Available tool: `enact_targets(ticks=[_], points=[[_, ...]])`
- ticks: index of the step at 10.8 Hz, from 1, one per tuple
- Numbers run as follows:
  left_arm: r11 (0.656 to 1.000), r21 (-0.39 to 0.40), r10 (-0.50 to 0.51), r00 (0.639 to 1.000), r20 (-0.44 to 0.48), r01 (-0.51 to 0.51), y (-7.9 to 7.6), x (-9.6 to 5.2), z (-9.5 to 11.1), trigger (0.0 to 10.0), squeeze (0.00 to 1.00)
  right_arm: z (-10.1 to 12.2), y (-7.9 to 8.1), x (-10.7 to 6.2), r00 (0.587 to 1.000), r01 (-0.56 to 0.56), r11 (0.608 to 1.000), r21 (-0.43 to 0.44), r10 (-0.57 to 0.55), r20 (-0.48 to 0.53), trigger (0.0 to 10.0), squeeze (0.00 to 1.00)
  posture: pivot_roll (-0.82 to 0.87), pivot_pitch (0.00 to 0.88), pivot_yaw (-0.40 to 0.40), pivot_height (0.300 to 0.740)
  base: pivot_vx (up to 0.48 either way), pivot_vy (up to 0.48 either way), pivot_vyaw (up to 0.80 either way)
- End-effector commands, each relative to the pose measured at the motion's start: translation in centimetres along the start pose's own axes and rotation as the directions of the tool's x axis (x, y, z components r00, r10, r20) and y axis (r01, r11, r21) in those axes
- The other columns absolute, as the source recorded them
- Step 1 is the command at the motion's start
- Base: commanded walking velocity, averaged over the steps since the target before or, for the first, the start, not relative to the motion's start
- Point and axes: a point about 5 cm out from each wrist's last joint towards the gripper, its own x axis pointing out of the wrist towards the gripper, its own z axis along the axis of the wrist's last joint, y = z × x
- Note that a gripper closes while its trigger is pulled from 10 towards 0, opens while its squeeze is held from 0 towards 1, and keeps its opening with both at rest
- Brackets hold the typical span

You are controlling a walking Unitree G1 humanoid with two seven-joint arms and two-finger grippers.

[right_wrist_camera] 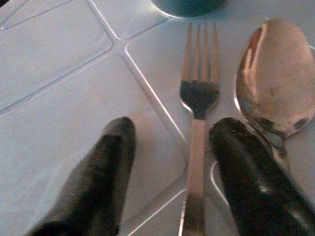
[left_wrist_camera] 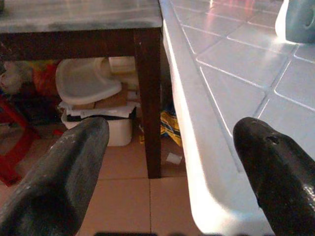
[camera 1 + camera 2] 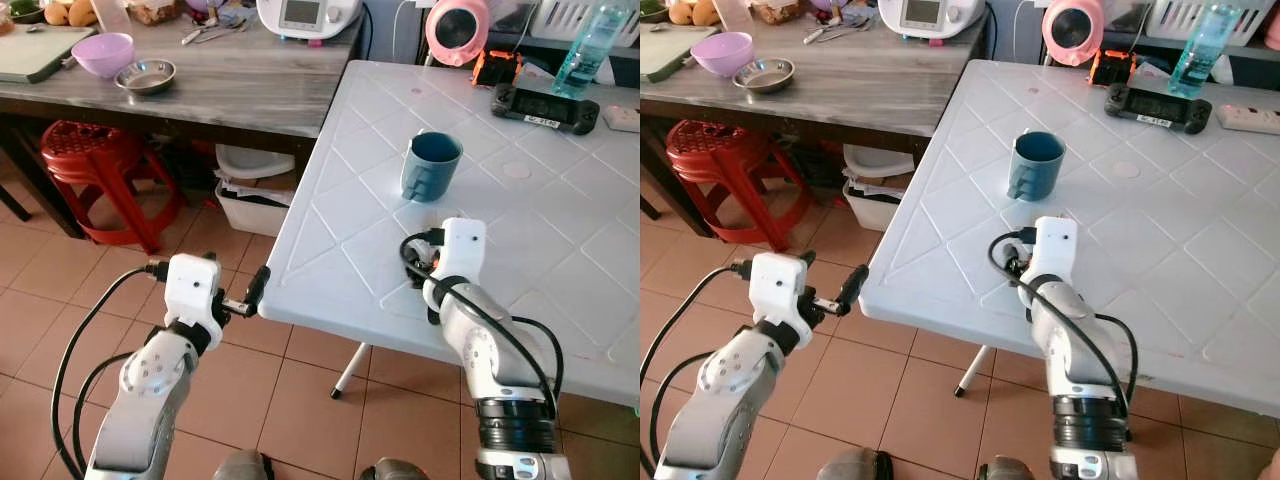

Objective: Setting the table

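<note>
Right wrist view: my right claw (image 1: 170,172) open, empty, over fork (image 1: 197,128); spoon (image 1: 273,78) beside, mug (image 3: 431,166) set; plates missing.

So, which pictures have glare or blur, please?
Left wrist view: strong glare on the white table edge; near fingers soft. Right wrist view: dim, bluish; spoon reflects light, fork fairly sharp. Eye views: evenly lit, sharp.

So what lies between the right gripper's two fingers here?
In the right wrist view, the fork lies on the white table between the right gripper fingers, its handle nearer one finger; the spoon lies outside them.
</note>
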Motion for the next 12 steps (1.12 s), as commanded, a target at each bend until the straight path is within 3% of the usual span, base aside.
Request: enact_targets(ticks=[1,6,10,12], points=[[1.000,0.022,-0.015,1.000,0.000,0.015,0.0,0.2,0.4,10.0,0.00,-2.0,-0.5,0.1,0.994,0.004,1.000,0.021,-0.002,-0.113,0.0,0.00,0.04,0.075,0.036,0.740,0.000,0.000,0.00],[0.998,0.021,-0.050,0.998,-0.035,0.050,-0.2,0.1,-0.1,10.0,0.00,-4.0,-2.1,-0.4,0.968,-0.025,1.000,-0.005,0.023,-0.251,0.0,0.00,0.03,0.072,0.039,0.740,0.000,0.000,0.00],[0.958,-0.032,-0.287,0.958,-0.013,0.287,-2.0,-0.6,-0.1,10.0,0.00,-4.7,-2.7,-0.6,0.958,-0.022,1.000,0.016,0.026,-0.285,0.0,0.00,0.03,0.055,0.030,0.740,0.000,0.000,0.00],[0.957,-0.027,-0.288,0.958,-0.004,0.288,-1.8,-0.3,0.1,10.0,0.00,-4.8,-2.5,-0.5,0.958,-0.004,0.998,0.066,0.023,-0.286,0.0,0.00,0.03,0.041,0.027,0.740,0.000,0.000,0.00]])
